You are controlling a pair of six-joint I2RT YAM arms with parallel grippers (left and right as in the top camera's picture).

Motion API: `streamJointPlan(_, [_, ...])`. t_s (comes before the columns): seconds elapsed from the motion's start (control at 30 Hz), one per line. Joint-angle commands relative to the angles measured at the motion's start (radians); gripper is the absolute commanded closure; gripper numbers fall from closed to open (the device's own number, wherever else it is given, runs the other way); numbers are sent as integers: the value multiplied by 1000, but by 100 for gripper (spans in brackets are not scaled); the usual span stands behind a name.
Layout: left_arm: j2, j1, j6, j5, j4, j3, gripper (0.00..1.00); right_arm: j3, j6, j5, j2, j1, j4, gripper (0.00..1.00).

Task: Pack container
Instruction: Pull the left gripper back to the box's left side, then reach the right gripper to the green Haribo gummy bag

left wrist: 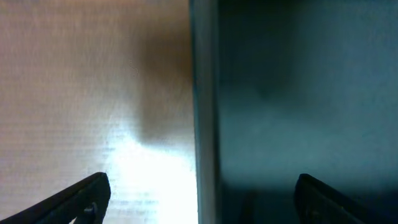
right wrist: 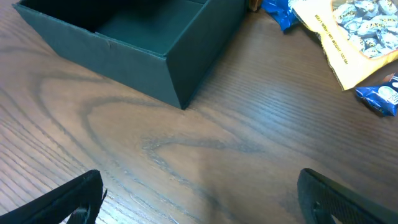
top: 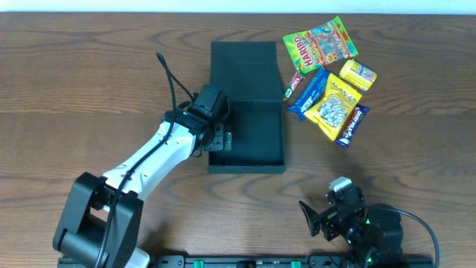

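Observation:
The container (top: pixel 256 134) is a dark rectangular box in the middle of the table, open, with its lid (top: pixel 244 67) flipped back flat on the far side. Nothing shows inside it. My left gripper (top: pixel 221 138) is at the box's left wall, open. In the left wrist view that wall (left wrist: pixel 204 93) runs upright between the two spread fingertips (left wrist: pixel 93 196); the left gripper (left wrist: pixel 202 199) straddles it without gripping. My right gripper (top: pixel 321 212) hangs open near the table's front right, over bare wood, with the container (right wrist: pixel 124 56) ahead and left of the right gripper (right wrist: pixel 202 199).
Snack packets lie in a cluster right of the lid: a green Haribo bag (top: pixel 320 45), a yellow packet (top: pixel 336 104), a small yellow pack (top: pixel 358 74), two blue bars (top: pixel 309 93) (top: pixel 351 125) and a dark bar (top: pixel 292 83). The yellow packet (right wrist: pixel 354 31) shows in the right wrist view.

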Motion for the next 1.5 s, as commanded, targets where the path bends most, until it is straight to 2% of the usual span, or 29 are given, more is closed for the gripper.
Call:
streamJointPlan(0.0, [-66, 5, 7, 6, -41, 48, 5, -4, -14, -7, -5, 5, -2, 1])
streamJointPlan(0.23, [-288, 2, 7, 23, -187, 131, 5, -4, -14, -7, -5, 5, -2, 1])
streamJointPlan(0.43, [-497, 2, 7, 112, -340, 133, 4, -4, -14, -7, -5, 5, -2, 1])
streamJointPlan(0.67, [-695, 2, 46, 112, -492, 133, 5, -4, -14, -7, -5, 5, -2, 1])
streamJointPlan(0.93, [-789, 2, 55, 112, -551, 133, 5, -5, -15, 11, -5, 5, 6, 1])
streamJointPlan(1.03, [-788, 2, 60, 112, -559, 131, 5, -5, 2, -18, -5, 5, 109, 1])
streamJointPlan(1.1, [-787, 2, 71, 107, -558, 131, 5, -5, 101, -126, -5, 5, 255, 1])
streamJointPlan(1.2, [-784, 2, 109, 79, -544, 130, 5, -5, 386, -277, -5, 5, 428, 1])
streamJointPlan(1.33, [-769, 2, 145, 6, -522, 130, 5, -5, 489, -226, -5, 5, 539, 1])
streamJointPlan(1.47, [-740, 2, 135, 46, -540, 130, 5, -5, 840, -183, -2, 5, 568, 1])
